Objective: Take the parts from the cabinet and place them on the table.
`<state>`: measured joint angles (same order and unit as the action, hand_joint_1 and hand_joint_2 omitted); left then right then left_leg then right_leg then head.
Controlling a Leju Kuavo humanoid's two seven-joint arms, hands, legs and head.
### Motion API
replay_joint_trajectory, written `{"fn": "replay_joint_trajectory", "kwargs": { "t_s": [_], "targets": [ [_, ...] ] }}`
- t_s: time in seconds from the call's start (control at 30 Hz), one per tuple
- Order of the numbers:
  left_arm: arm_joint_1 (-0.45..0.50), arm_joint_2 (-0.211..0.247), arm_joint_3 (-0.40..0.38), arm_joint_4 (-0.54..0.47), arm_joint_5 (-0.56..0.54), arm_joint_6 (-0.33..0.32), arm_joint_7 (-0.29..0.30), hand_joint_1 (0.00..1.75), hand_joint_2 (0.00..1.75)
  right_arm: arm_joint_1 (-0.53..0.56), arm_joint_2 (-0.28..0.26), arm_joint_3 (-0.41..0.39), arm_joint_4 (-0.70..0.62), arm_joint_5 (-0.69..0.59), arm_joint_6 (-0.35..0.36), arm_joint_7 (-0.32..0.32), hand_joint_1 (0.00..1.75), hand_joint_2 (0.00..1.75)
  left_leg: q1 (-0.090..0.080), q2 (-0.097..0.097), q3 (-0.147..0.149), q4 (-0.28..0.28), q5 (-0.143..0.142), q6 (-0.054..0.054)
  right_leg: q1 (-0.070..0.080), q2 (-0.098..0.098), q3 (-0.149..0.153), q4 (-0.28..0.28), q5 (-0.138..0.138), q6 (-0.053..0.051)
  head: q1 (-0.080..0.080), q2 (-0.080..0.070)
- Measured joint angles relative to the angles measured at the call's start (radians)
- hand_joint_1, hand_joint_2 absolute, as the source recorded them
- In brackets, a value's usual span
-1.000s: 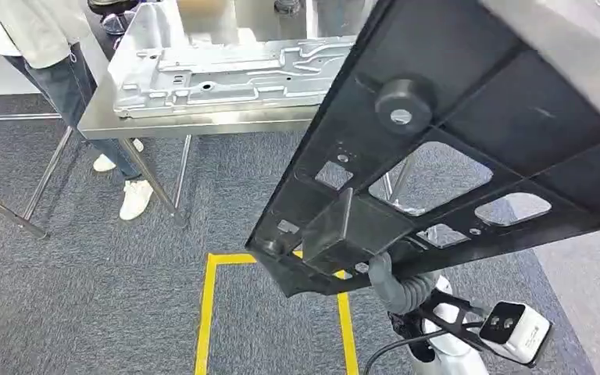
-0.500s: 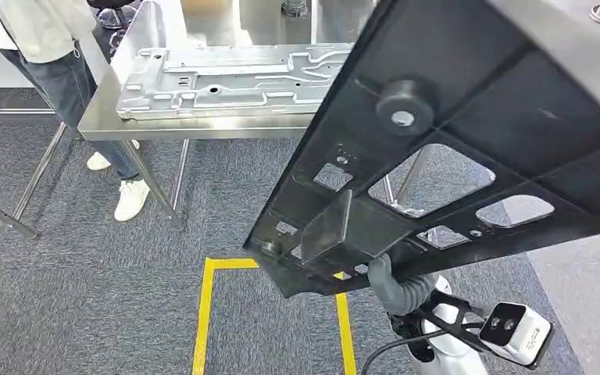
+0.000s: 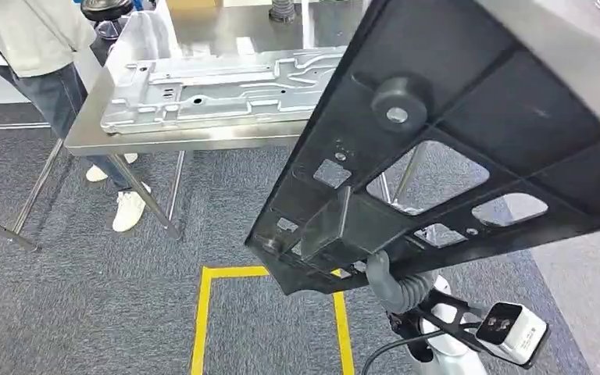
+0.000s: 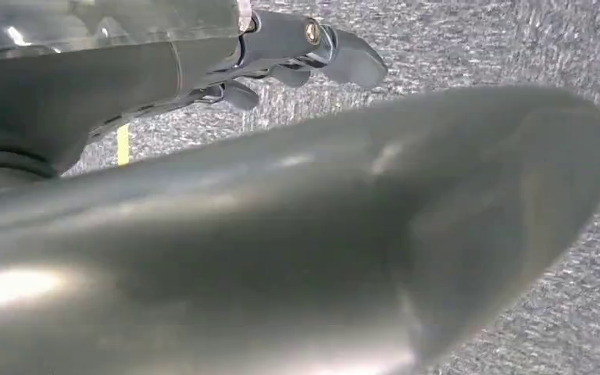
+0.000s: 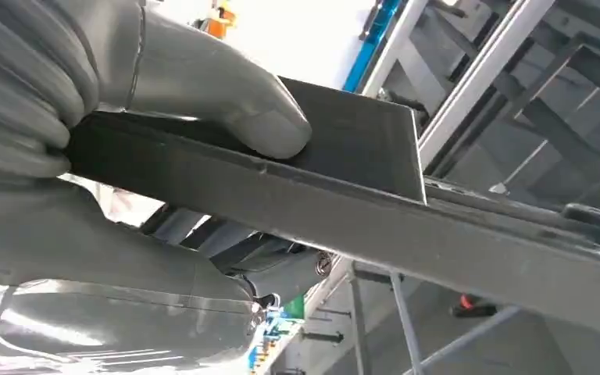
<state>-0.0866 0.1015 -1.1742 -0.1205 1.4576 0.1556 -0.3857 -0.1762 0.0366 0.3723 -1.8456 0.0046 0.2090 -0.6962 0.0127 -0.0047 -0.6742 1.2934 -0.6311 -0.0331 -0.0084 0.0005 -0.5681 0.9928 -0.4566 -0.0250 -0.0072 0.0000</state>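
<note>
We saw the black panel (image 3: 469, 148) held up in the air, tilted, its lower edge pinched in the right hand (image 5: 125, 141): the thick thumb (image 5: 226, 101) pressed flat on one face, the other fingers wrapped behind the opposite face. A round black knob (image 3: 397, 100) sat on the panel well beyond the fingers. Farther out stood the steel table (image 3: 172, 139), carrying a silver stamped plate (image 3: 219, 90), with a person (image 3: 39, 47) beside it. The left hand (image 4: 281, 55) held nothing, fingers loosely apart over carpet. We could read no writing anywhere.
</note>
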Motion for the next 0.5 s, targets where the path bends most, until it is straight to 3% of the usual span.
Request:
{"fn": "replay_joint_trajectory", "kwargs": {
  "t_s": [0.03, 0.07, 0.1, 0.17, 0.2, 0.3, 0.37, 0.4, 0.5],
  "targets": [
    [0.001, 0.000, 0.000, 0.000, 0.000, 0.000, 0.001, 0.00, 0.00, 0.002, 0.000, 0.000, 0.000, 0.000, 0.000, 0.000, 1.75, 1.75, 0.000, 0.000, -0.027, 0.031, 0.006, 0.001, 0.002, 0.001, 0.004, 0.001, -0.004, -0.001, 0.000, 0.000],
    [0.002, 0.000, 0.000, 0.000, 0.000, -0.002, 0.001, 0.00, 0.00, 0.003, 0.000, 0.000, 0.000, 0.000, 0.000, 0.000, 1.75, 1.75, 0.000, 0.000, -0.025, 0.006, 0.040, 0.003, 0.003, 0.002, 0.011, 0.001, -0.009, 0.000, 0.000, 0.000],
    [0.002, 0.000, 0.000, 0.000, 0.000, -0.002, 0.001, 0.00, 0.00, 0.003, 0.000, 0.000, 0.000, 0.000, 0.000, 0.000, 1.75, 1.75, 0.000, 0.000, -0.003, -0.058, 0.089, 0.008, 0.005, 0.003, 0.019, 0.001, -0.014, 0.000, 0.000, 0.000],
    [0.002, 0.000, 0.000, 0.000, 0.000, -0.002, 0.001, 0.00, 0.00, 0.003, 0.000, 0.000, -0.002, 0.000, 0.000, 0.000, 1.75, 1.75, -0.003, 0.000, 0.074, -0.248, 0.198, 0.023, 0.007, 0.003, 0.041, 0.000, -0.028, 0.004, 0.000, 0.000],
    [0.002, 0.002, 0.000, 0.000, 0.000, -0.002, 0.001, 0.00, 0.00, 0.003, 0.000, 0.000, -0.002, 0.000, 0.000, -0.001, 1.75, 1.75, -0.011, -0.001, 0.091, -0.274, 0.184, 0.028, 0.013, 0.003, 0.044, 0.001, -0.033, 0.010, 0.002, 0.000],
    [0.002, 0.001, 0.000, 0.000, 0.000, -0.002, 0.001, 0.00, 0.00, 0.003, 0.000, 0.000, -0.003, 0.000, 0.000, 0.000, 1.75, 1.75, -0.015, -0.001, 0.090, -0.282, 0.181, 0.037, 0.010, 0.005, 0.042, -0.002, -0.037, 0.024, 0.001, 0.000],
    [0.002, 0.000, 0.000, 0.000, 0.000, -0.002, 0.001, 0.00, 0.00, 0.003, 0.000, 0.000, -0.008, 0.001, -0.001, 0.000, 1.75, 1.75, -0.002, -0.001, 0.107, -0.302, 0.187, 0.049, 0.011, 0.005, 0.050, 0.001, -0.047, 0.037, 0.002, 0.000],
    [0.000, 0.000, 0.000, 0.000, 0.000, -0.002, 0.001, 0.00, 0.00, 0.000, 0.000, 0.001, -0.010, 0.002, -0.003, -0.001, 1.75, 1.75, -0.002, 0.000, 0.113, -0.308, 0.185, 0.056, 0.012, 0.004, 0.032, 0.044, -0.068, 0.042, 0.008, 0.000],
    [0.000, 0.000, 0.000, 0.000, 0.000, -0.002, 0.001, 0.00, 0.00, 0.005, -0.003, 0.000, -0.017, 0.007, -0.023, 0.000, 1.75, 1.75, -0.003, 0.000, 0.117, -0.307, 0.176, 0.064, 0.004, 0.004, -0.104, 0.276, -0.158, 0.052, 0.009, 0.000]
  ]
}}
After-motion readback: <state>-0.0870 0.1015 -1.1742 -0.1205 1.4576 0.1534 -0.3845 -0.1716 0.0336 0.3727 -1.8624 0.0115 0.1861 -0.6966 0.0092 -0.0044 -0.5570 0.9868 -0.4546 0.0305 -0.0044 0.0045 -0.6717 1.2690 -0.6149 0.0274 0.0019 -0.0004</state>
